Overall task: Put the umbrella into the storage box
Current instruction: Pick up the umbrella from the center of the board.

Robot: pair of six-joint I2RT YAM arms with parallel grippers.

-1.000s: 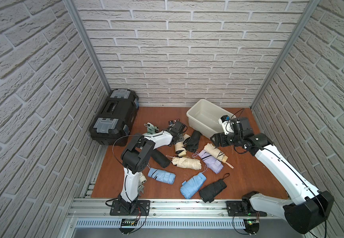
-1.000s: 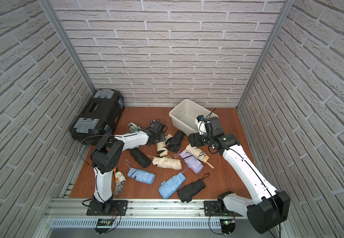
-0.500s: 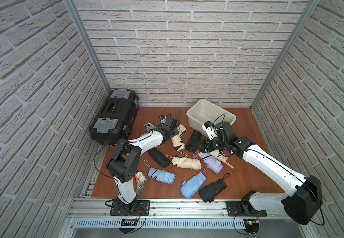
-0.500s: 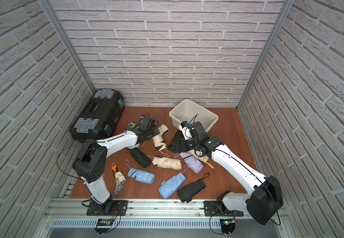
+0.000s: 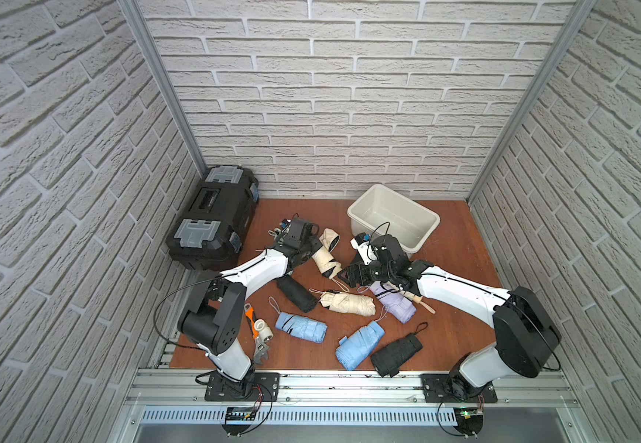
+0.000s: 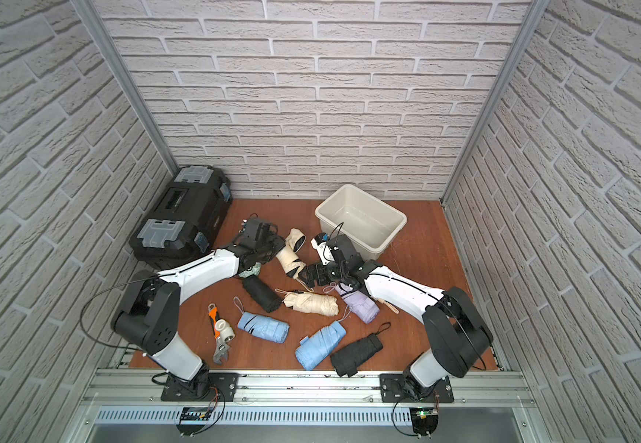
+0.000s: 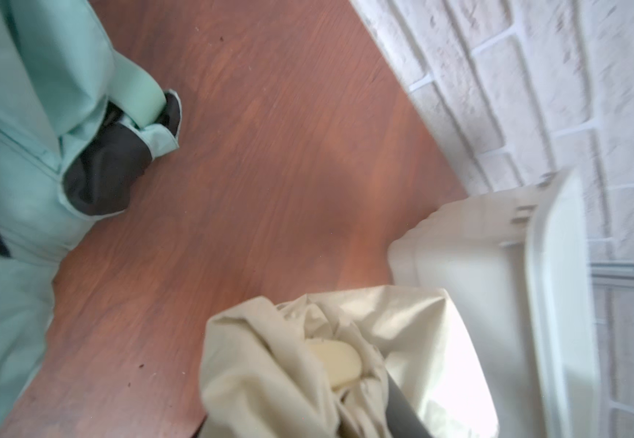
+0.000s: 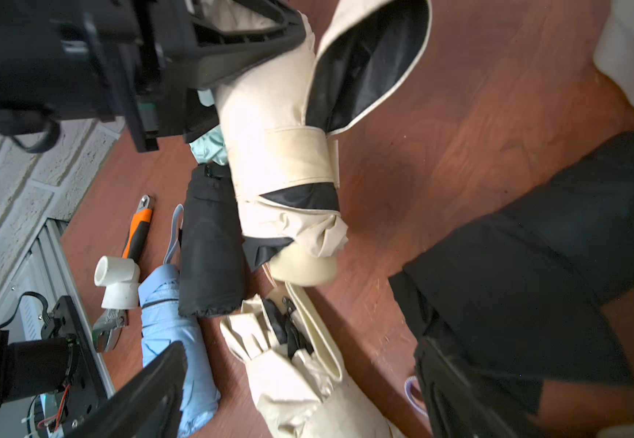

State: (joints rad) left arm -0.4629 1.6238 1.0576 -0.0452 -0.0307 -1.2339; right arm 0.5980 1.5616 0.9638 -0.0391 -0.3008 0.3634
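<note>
Hard to make out the grip on the cream umbrella (image 5: 326,256) in both top views — upper part tucked behind the left claw (image 5: 311,248), clamped round it in the right wrist view. Blurred and cropped in the left wrist view. Centre frame, just left of the storage box (image 5: 395,220), outside it; long axis near vertical, handle end lowest — facing the wide-open right claw (image 5: 351,275).

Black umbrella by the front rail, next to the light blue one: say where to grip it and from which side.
Best taken across the middle of the roll, straight down from above: the black umbrella lies flat and slanted, so the fingers should span its short width. The light blue umbrella lies close along one side, so room there looks tight.
</note>
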